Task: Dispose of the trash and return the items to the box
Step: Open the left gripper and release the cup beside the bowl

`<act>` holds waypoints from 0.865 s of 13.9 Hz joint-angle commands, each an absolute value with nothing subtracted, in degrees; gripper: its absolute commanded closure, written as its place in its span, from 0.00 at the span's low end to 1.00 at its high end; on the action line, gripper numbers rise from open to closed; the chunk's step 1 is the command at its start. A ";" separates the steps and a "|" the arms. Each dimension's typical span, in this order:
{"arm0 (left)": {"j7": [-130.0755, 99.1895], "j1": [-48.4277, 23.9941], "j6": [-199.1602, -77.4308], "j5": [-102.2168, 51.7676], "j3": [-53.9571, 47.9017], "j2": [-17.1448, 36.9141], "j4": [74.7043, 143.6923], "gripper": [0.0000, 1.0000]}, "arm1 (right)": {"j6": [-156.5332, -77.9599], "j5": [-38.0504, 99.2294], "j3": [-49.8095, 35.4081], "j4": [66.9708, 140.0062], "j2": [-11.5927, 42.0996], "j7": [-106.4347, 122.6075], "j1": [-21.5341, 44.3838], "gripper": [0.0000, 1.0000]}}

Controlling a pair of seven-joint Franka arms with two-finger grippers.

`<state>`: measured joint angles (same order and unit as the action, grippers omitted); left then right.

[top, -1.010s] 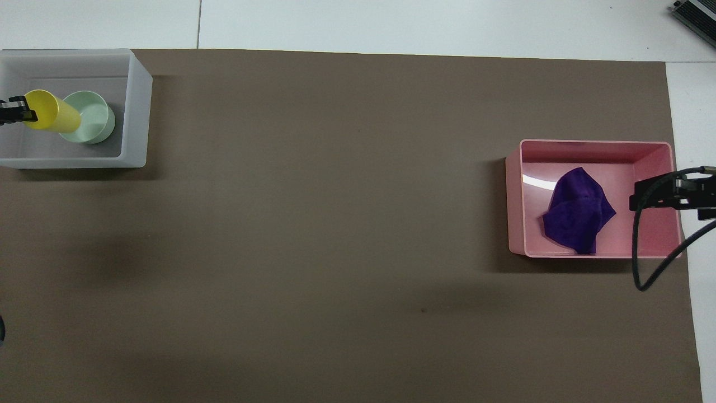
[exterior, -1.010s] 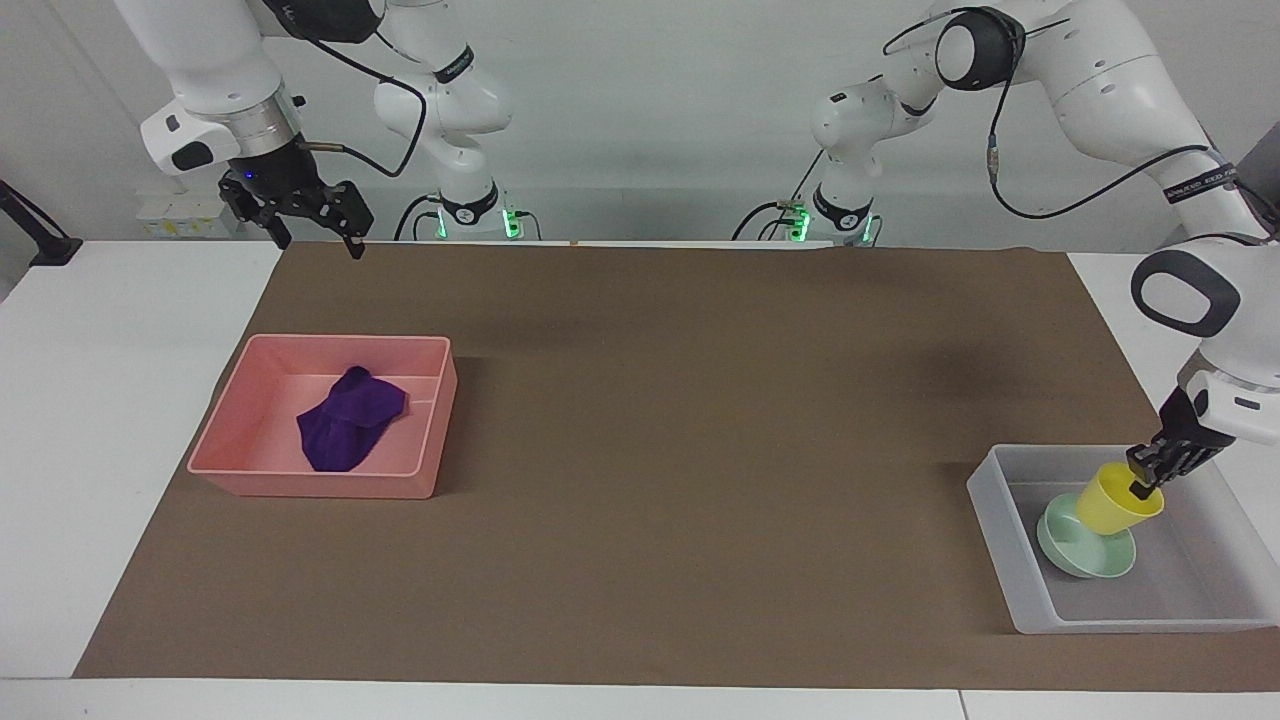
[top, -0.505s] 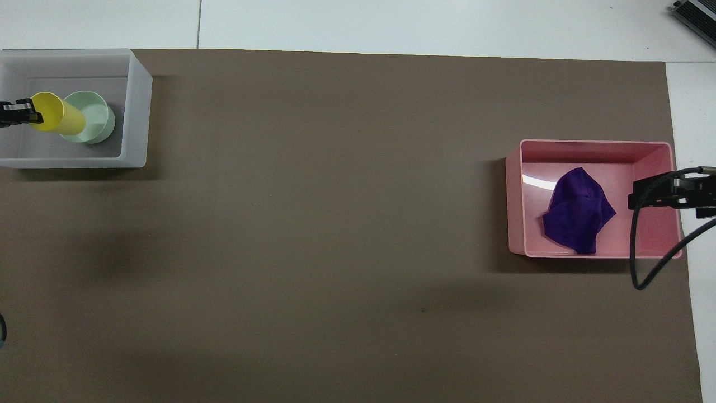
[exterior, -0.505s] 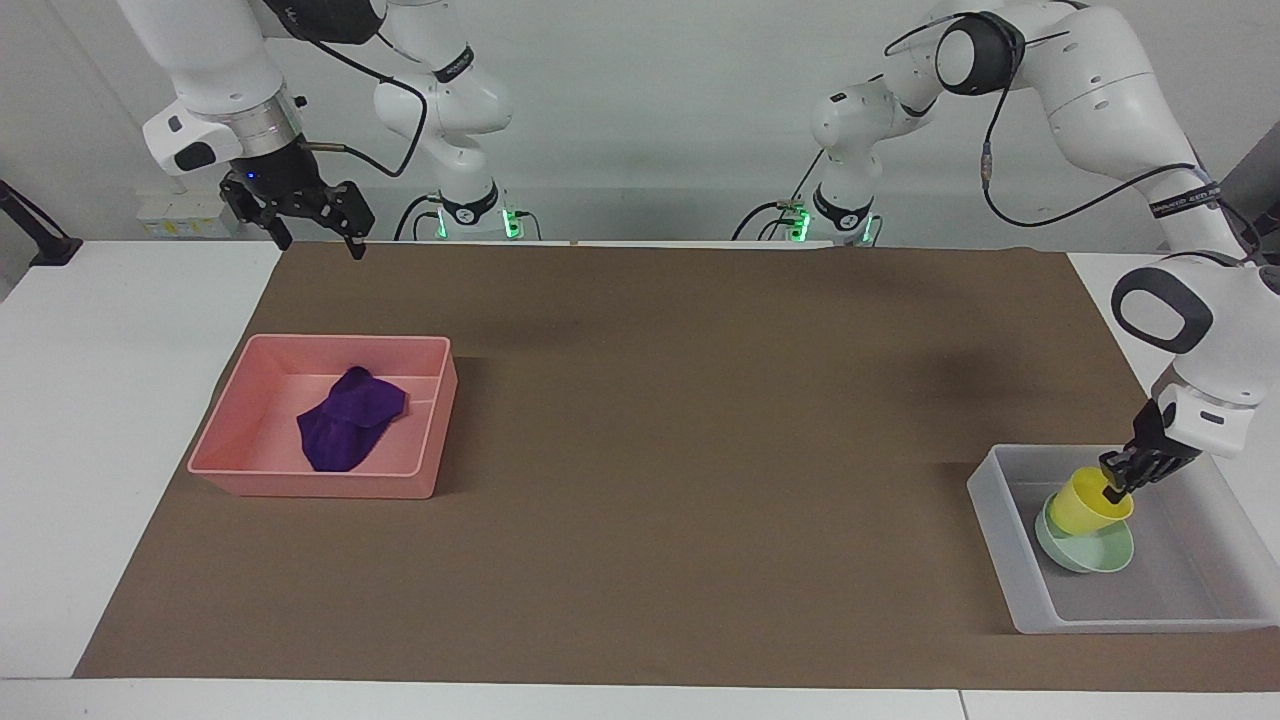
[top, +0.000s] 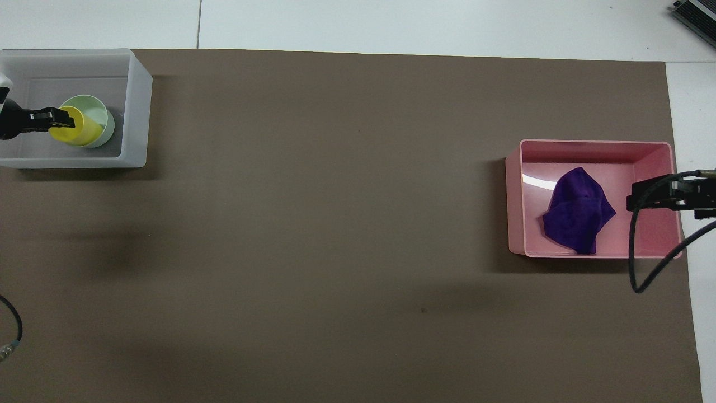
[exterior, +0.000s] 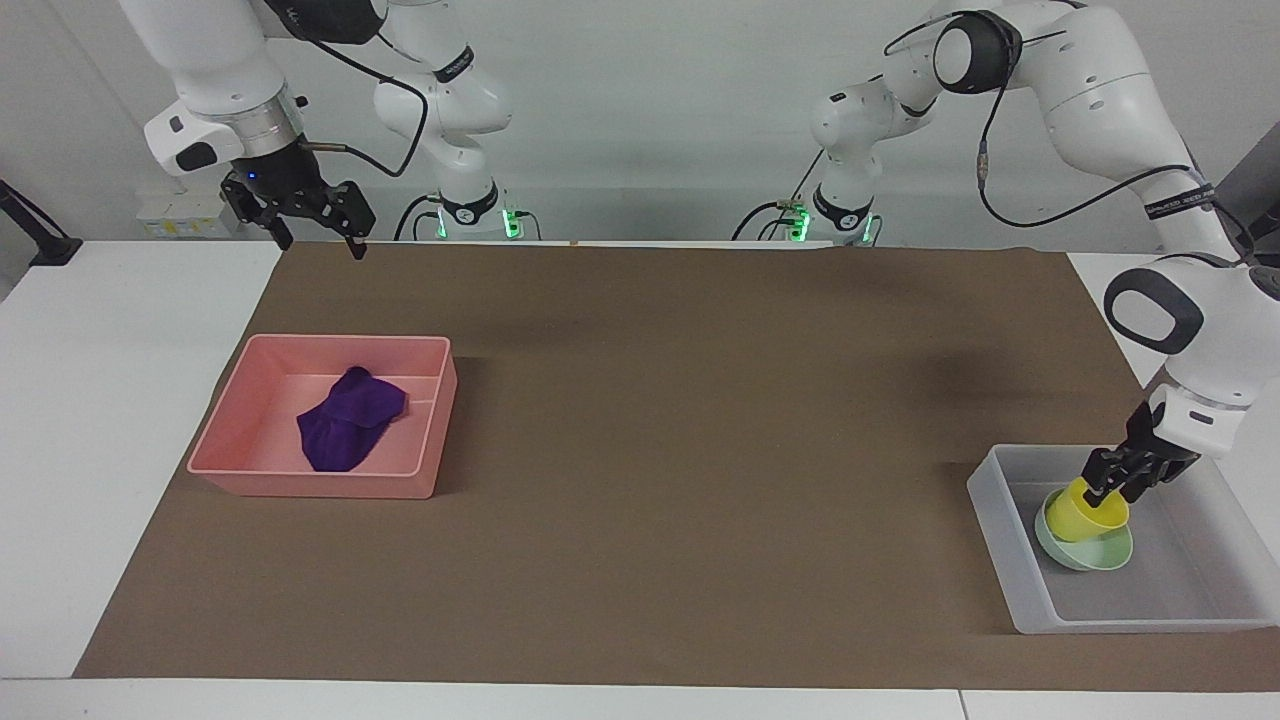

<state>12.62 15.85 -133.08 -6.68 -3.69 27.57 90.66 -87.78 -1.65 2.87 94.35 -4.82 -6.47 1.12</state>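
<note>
Trash: one deep-purple cloth (exterior: 350, 419), crumpled with folds, lying inside one pink tray (exterior: 245, 403) toward the right arm's end of the table. Items: one yellow cup (exterior: 1082, 512) and one mint-green bowl (exterior: 1092, 551), both inside one translucent whitish box (exterior: 1000, 522) at the left arm's end of the table. Cup tilted, its lower part sunk into the bowl, rim tipped up toward the left gripper (exterior: 1112, 478). Left gripper down inside the box, fingers opening at the cup's rim, one finger inside the rim and one outside. Seen from overhead, the same gripper (top: 60, 118) at the cup's (top: 79, 130) edge, with the bowl's (top: 100, 115) rim showing around it and the box's wall (top: 137, 112) beside both. Right gripper (exterior: 318, 234) raised high over the brown mat's (exterior: 680, 420) edge nearest the robots, above and clear of the pink tray, fingers spread wide apart, holding nothing, touching nothing. Right arm waiting. From overhead, right gripper (top: 665, 195) overlapping the tray's (top: 593, 146) end, cloth (top: 576, 212) just beside it in that view.
</note>
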 commanded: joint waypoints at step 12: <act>12.74 2.21 -127.27 -6.94 -2.72 -1.11 113.79 0.00 | -88.77 -2.02 2.64 96.42 -6.50 -5.01 0.97 0.00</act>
<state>12.54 3.84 -127.31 -6.68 -3.74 6.61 105.47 -87.78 -1.65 2.82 94.42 -4.85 -6.46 1.14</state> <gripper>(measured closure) 0.000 0.000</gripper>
